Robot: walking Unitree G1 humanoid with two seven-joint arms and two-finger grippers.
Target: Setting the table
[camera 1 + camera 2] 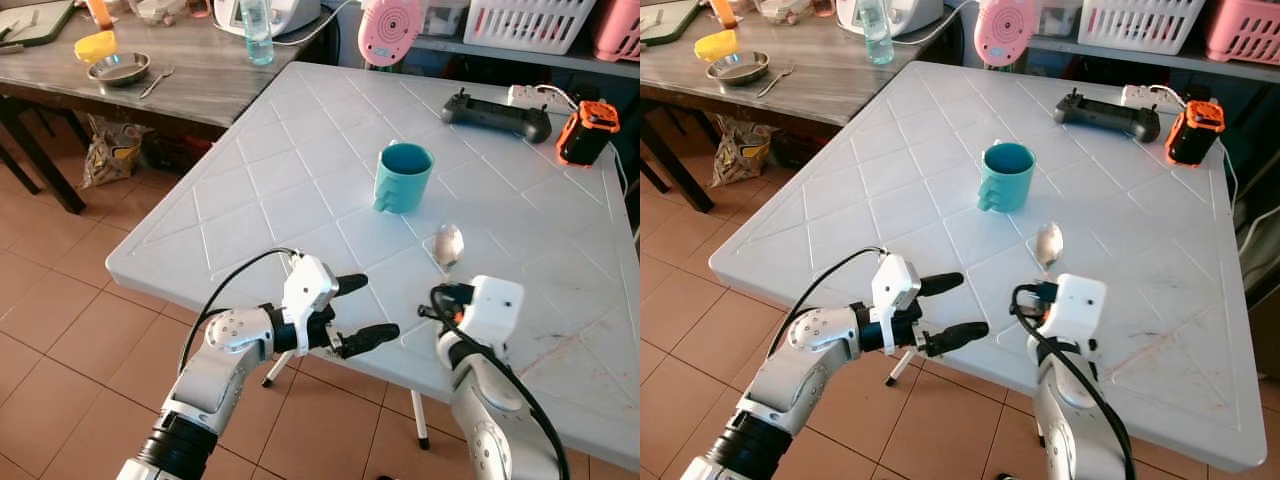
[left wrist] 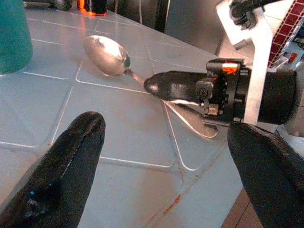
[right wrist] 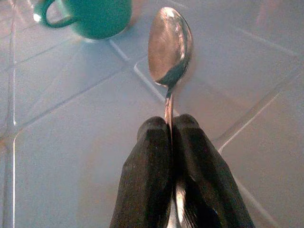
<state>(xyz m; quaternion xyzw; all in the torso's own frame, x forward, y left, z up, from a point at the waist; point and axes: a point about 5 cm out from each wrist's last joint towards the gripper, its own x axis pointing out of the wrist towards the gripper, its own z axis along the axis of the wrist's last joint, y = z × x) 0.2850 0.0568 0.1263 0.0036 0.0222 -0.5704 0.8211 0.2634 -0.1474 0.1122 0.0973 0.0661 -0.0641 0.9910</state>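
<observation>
A metal spoon [image 1: 448, 244] lies on the white plastic table [image 1: 300, 130], bowl end toward the teal mug [image 1: 403, 176] standing just beyond it. My right gripper [image 3: 170, 124] is shut on the spoon's handle, low over the table near its front edge. The spoon's bowl [image 3: 170, 42] rests on the surface. My left gripper [image 1: 375, 307] is open at the table's front edge, left of the right wrist, and its spread fingers [image 2: 80, 156] point at the spoon [image 2: 107, 54] with nothing between them.
A black game controller [image 1: 497, 115] and an orange device [image 1: 587, 131] lie at the table's far right. Behind stands a wooden table with a metal bowl [image 1: 118, 68] and a bottle [image 1: 257, 30]. A tiled floor lies below the table's edge.
</observation>
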